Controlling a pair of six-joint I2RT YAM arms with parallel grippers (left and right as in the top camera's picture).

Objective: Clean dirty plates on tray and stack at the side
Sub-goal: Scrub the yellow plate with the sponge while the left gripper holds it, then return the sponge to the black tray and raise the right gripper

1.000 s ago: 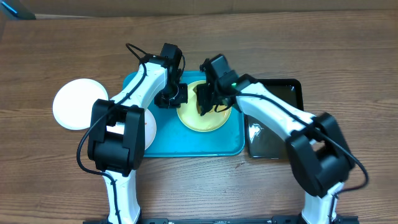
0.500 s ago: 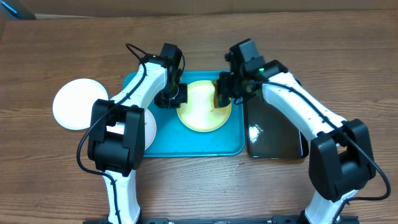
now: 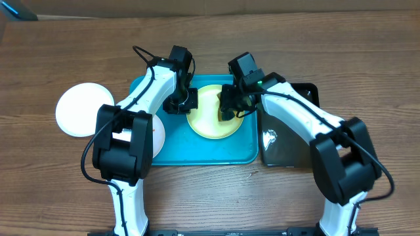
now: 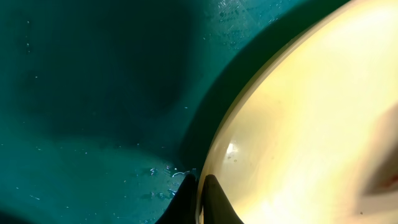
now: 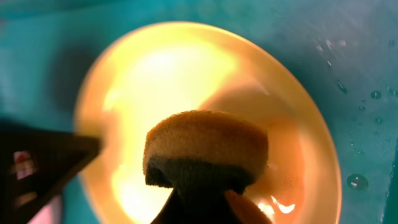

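Yellow-green plate (image 3: 207, 122) rim tight between left jaws, sponge (image 5: 205, 146) tight between right jaws over it.

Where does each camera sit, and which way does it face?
Overhead: above the table, facing straight down; the left arm and right arm show, over the blue tray.
Left wrist: on the left gripper, facing down; its fingertips pinch the rim of the yellow plate.
Right wrist: on the right gripper, facing down; its fingers hold a sponge.
Shared: all three show the yellow plate on the blue tray.
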